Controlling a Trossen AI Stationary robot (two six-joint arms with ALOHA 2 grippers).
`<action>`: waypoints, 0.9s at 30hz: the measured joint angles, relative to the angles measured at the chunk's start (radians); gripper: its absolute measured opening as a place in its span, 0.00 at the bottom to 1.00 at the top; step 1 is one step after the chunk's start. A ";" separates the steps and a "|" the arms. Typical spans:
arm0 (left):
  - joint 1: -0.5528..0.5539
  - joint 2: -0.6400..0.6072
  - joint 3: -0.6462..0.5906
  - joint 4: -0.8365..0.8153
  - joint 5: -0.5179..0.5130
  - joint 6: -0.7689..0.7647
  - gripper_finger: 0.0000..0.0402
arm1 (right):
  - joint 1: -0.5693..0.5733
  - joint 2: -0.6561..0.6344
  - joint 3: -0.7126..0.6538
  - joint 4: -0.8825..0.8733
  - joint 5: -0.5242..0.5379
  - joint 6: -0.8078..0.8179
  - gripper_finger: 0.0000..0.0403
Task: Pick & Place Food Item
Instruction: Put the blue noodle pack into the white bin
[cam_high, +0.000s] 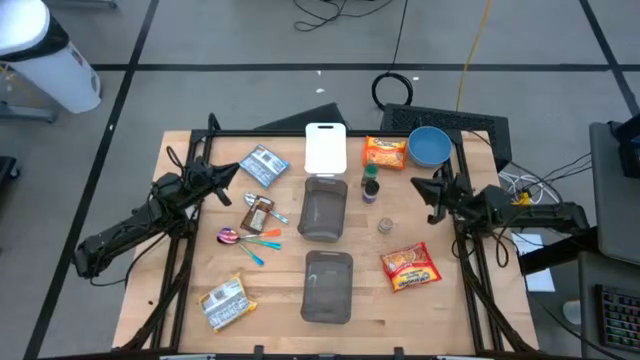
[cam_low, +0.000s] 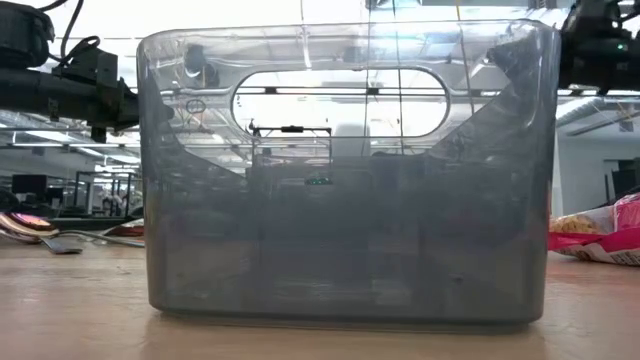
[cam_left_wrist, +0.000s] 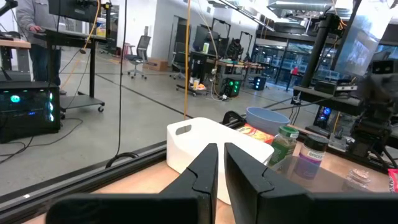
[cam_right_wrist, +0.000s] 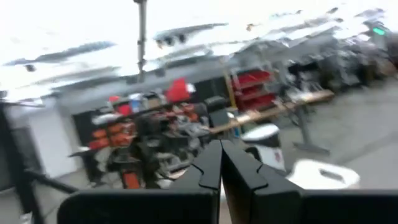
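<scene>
Several food packs lie flat on the wooden table: an orange snack bag (cam_high: 385, 152) at the far side, a red and yellow bag (cam_high: 411, 267) at the near right, a silver-blue packet (cam_high: 263, 165), a silver-yellow packet (cam_high: 224, 302) and a brown bar (cam_high: 257, 214). My left gripper (cam_high: 237, 172) is shut and empty, raised over the table's left part beside the silver-blue packet; its fingers (cam_left_wrist: 221, 165) point toward the right. My right gripper (cam_high: 415, 183) is shut and empty, raised over the right part; its fingers (cam_right_wrist: 221, 163) point toward the left.
Two grey see-through bins (cam_high: 324, 208) (cam_high: 328, 287) stand in the middle; the near one fills the low view (cam_low: 345, 170). A white bin (cam_high: 325, 148), a blue bowl (cam_high: 429, 146), a green-capped bottle (cam_high: 371, 180), a small jar (cam_high: 385, 226) and coloured spoons (cam_high: 240, 237) stand around them.
</scene>
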 joint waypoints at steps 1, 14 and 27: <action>0.000 0.000 0.000 0.000 0.000 0.000 0.08 | 0.000 0.033 0.021 0.004 0.022 0.013 0.00; 0.000 0.000 0.000 0.114 0.026 -0.348 0.08 | 0.000 0.658 0.441 0.114 0.022 -0.009 0.00; 0.000 0.000 0.000 0.551 -0.011 -0.583 0.08 | 0.000 0.982 0.581 0.484 0.020 -0.009 0.00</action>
